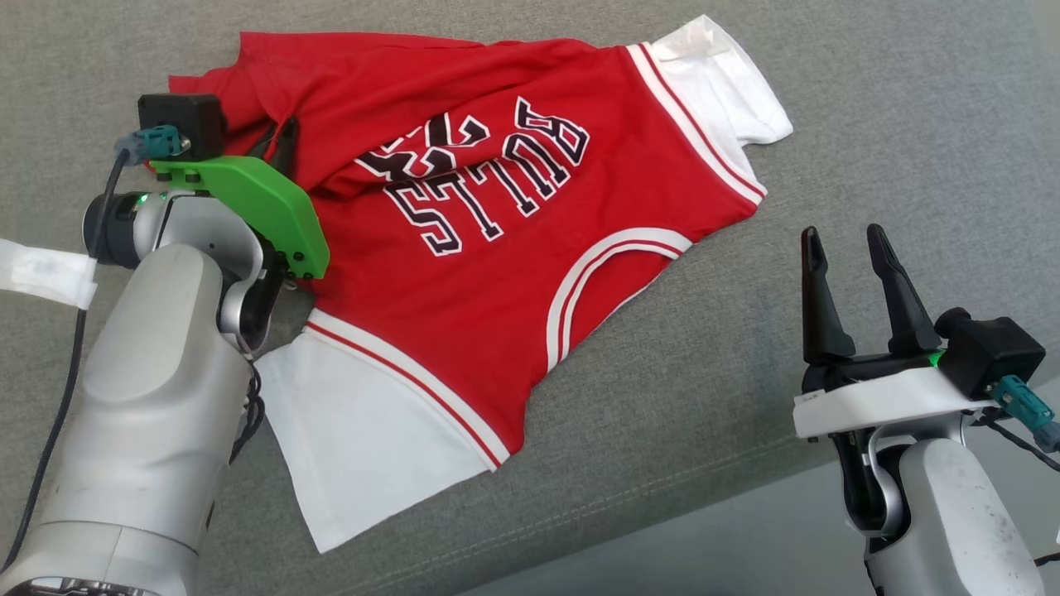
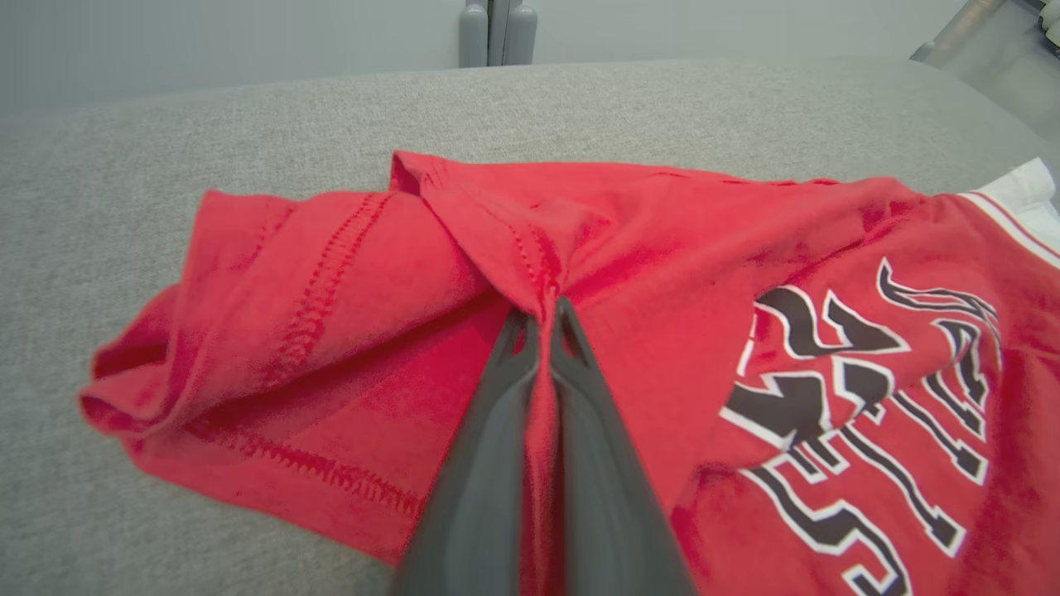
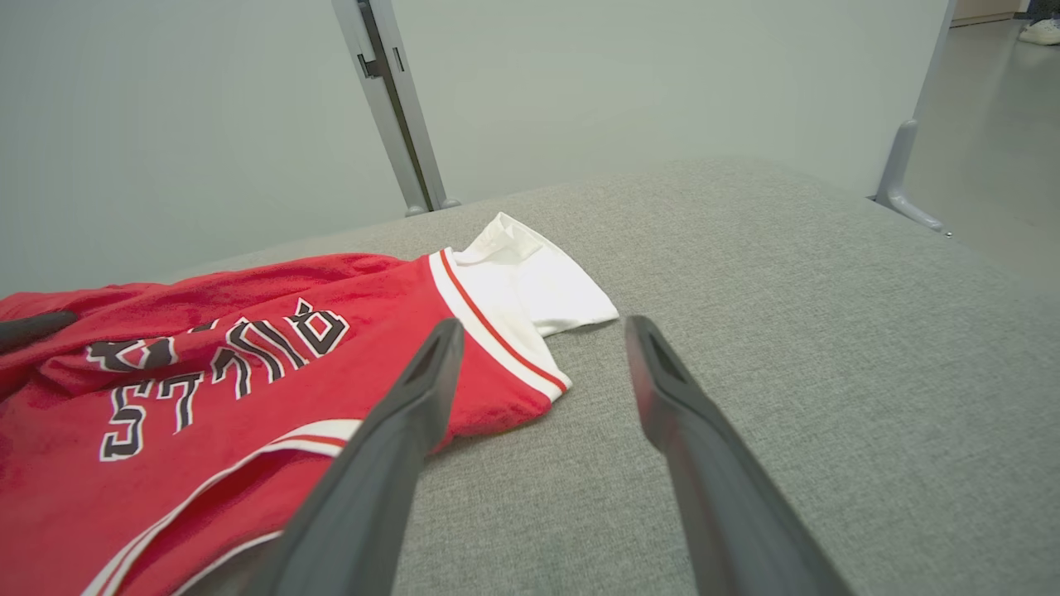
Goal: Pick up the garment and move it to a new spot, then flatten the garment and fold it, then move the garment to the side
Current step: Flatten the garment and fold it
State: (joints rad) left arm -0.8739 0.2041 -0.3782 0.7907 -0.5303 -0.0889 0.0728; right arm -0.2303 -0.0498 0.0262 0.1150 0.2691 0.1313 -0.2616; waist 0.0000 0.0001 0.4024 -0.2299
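Note:
The garment (image 1: pixel 530 273) is a red jersey with white sleeves and dark lettering, spread rumpled on a grey cushioned surface (image 1: pixel 869 124). My left gripper (image 1: pixel 280 145) is over its bunched hem at the left; in the left wrist view the gripper (image 2: pixel 542 319) is shut, pinching a raised fold of the garment (image 2: pixel 646 248). My right gripper (image 1: pixel 843 240) stands open to the right of the garment, off the cloth, with nothing between its fingers. In the right wrist view this gripper (image 3: pixel 538 331) points toward the white sleeve (image 3: pixel 538 281) and the grey surface beyond it.
The surface's front edge (image 1: pixel 662 505) runs diagonally at the lower right, with grey floor (image 1: pixel 745 546) below it. A pale wall (image 3: pixel 662 83) and a metal post (image 3: pixel 389 108) stand behind the surface. Bare grey fabric (image 3: pixel 828 331) lies to the garment's right.

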